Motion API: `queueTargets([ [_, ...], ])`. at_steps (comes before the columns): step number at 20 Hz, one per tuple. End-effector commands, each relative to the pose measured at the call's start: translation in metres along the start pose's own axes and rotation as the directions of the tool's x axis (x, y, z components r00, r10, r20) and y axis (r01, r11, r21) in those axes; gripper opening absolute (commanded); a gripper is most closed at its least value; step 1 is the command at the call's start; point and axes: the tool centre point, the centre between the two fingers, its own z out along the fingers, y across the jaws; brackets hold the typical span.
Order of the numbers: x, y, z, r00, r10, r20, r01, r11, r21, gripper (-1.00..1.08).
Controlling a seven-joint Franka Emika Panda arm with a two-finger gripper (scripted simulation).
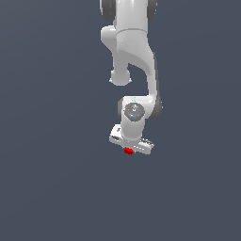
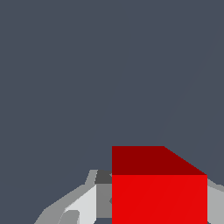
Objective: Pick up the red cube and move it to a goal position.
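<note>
The white arm [image 1: 134, 56] reaches down, and its gripper [image 1: 129, 149] is clenched on the red cube [image 1: 128, 151]. In the wrist view the red cube [image 2: 159, 192] sits between the grey fingers [image 2: 83, 205], touching them. No edge or corner of the bench [image 1: 47, 179] is visible, so I cannot place the cube on it.

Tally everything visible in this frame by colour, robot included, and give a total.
Red: 1, the small matte red cube held between the gripper's fingers.
White and grey: 1, the white Franka arm with its white gripper.
Total: 2. Nothing else shows against the plain dark slate-grey background; no goal marker is visible in either view.
</note>
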Motion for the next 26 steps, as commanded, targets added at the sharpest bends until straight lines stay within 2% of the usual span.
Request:
queueTargets([
  [1, -0.001, 0.001, -0.008, 1.000, 0.000, -0.001, 0.000, 1.000, 0.001, -1.00],
  [11, -0.015, 0.014, -0.068, 1.000, 0.000, -0.001, 0.000, 1.000, 0.001, -1.00],
  [26, -0.051, 0.046, -0.224, 1.000, 0.001, -0.001, -0.001, 1.000, 0.002, -1.00],
])
